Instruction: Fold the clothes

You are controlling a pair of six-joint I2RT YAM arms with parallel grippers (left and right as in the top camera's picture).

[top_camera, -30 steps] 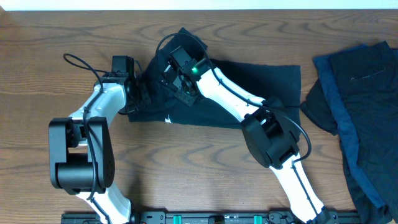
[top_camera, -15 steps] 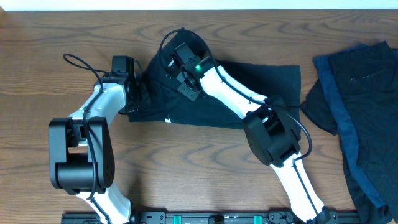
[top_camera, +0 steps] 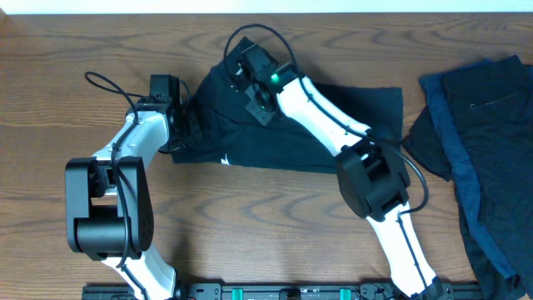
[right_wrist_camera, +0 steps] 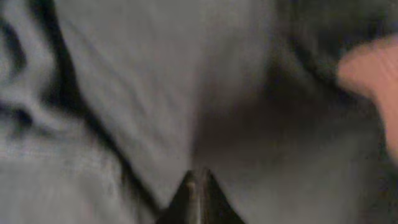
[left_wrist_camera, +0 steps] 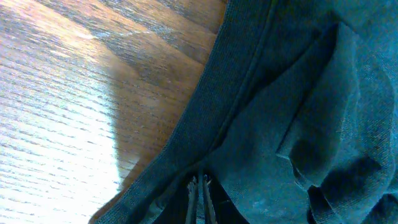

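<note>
Wood-grain table (top_camera: pixel 250 225) fills the overhead view, with a dark navy T-shirt (top_camera: pixel 375 104) spread across its middle, its small white label (top_camera: pixel 226 160) at the near edge. Close by to the right lies a heap of more clothes (top_camera: pixel 495 100), a brighter blue piece (top_camera: pixel 456 158) showing along its left side.

The left gripper (left_wrist_camera: pixel 199 190) sits at the shirt's left edge with its jaws clenched. In its wrist view the thin tips meet right where the hem band runs in, so it looks pinched on that hem, and it has not shifted over the last second.

The right gripper (right_wrist_camera: pixel 198 183) is what has changed. A second ago it stood partly parted over the shirt's upper left. Now it has slid toward the far edge of the table and snapped closed, tips pressed together over blurred cloth. Whether fabric is actually caught between them cannot be told from that soft view.

My reading is that both arms have now secured the left side of the shirt, so a fold across toward the right could begin, provided the right pinch really holds; the heap at right is untouched
</note>
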